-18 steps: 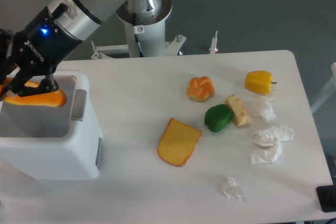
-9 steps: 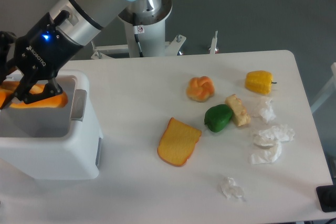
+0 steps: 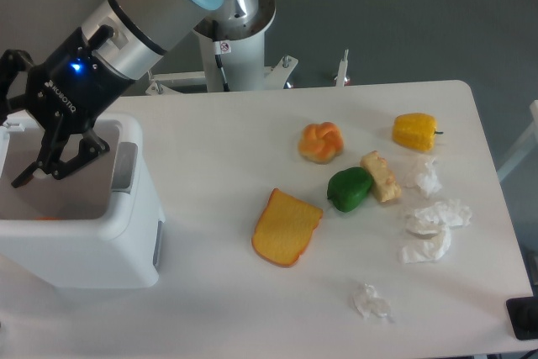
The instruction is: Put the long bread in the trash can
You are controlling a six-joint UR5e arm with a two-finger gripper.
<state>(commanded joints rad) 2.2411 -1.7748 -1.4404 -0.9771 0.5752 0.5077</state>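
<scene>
Hand [image 3: 52,166] hanging wide open, holding nothing, over trash can [image 3: 101,245] mouth; long bread [image 3: 46,218] showing as orange sliver inside, at bin's 6 o'clock edge.

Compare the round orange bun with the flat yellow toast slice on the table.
Shape: the bun is round, plump and knotted; the toast slice is flat with squared sides.
Colour: the bun is orange with paler creases; the toast is yellow with a darker orange crust edge.
Place: the bun lies farther back on the table, the toast nearer the front.
Both are toy bread lying loose, untouched by the gripper.
</scene>
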